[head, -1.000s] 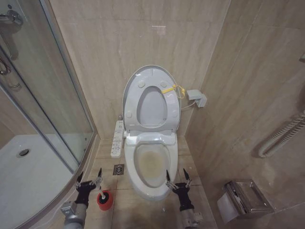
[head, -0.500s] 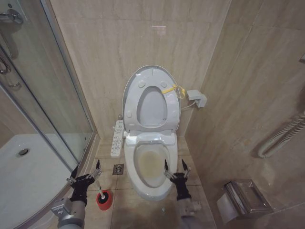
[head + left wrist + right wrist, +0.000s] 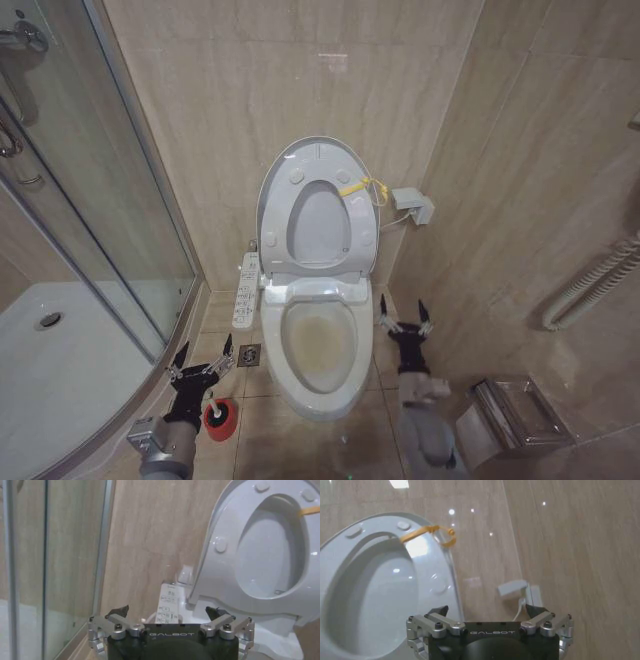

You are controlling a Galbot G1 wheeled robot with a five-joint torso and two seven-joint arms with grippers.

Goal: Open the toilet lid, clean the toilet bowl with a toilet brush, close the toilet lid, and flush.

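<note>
- Beige tiled walls and floor surround the toilet, with a glass shower door beside it.
- The toilet lid (image 3: 300, 165) stands raised against the wall, so the toilet bowl (image 3: 318, 345) is free for cleaning.
- The left gripper (image 3: 202, 362) has its jaws apart, held well above the floor and pointing forward towards the wall.
- The right gripper (image 3: 404, 316), jaws apart and empty, hovers beside the bowl rim.
</note>
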